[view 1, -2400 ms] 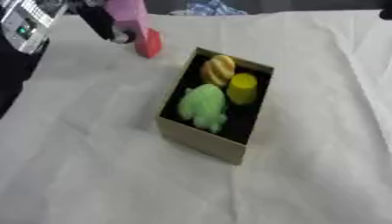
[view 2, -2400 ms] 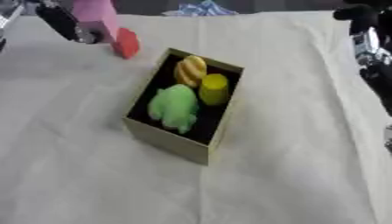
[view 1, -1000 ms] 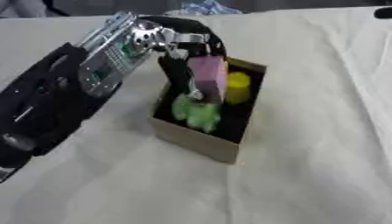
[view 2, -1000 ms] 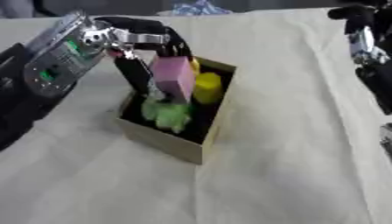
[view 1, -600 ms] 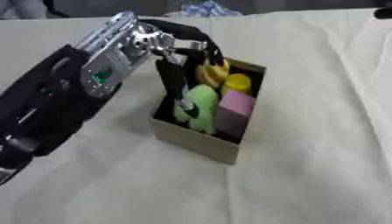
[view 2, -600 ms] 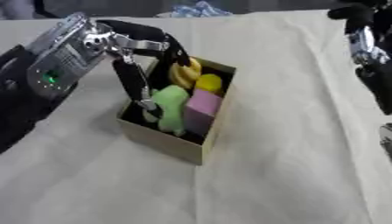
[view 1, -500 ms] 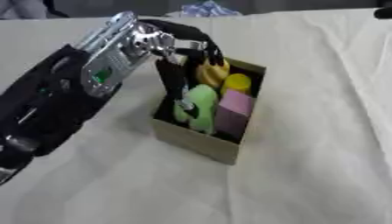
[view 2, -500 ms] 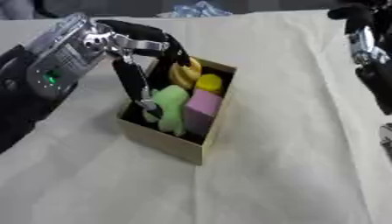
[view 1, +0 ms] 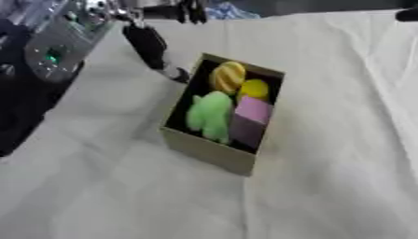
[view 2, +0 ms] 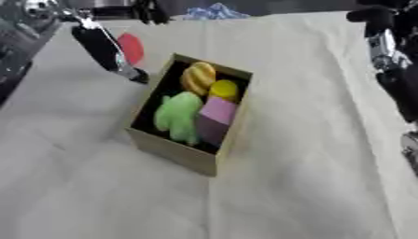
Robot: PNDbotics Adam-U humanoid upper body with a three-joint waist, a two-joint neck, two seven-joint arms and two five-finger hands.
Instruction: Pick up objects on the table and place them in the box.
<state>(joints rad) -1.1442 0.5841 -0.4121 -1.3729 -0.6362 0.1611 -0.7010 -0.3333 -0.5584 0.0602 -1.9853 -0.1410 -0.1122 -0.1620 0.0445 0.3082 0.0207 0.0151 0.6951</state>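
Left hand at upper left, fingers straight, empty. Box just right of fingertips, holding green toy, pink block, yellow flat-topped block, striped yellow item. White cloth beneath.

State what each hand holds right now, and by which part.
Nothing is held. The left hand hangs empty beside the box; the pink block lies inside it. The right hand's fingers are visible at the upper right edge.

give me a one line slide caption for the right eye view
Left hand hangs beside the box holding green toy, pink block and two yellow items; red object remains on the table.
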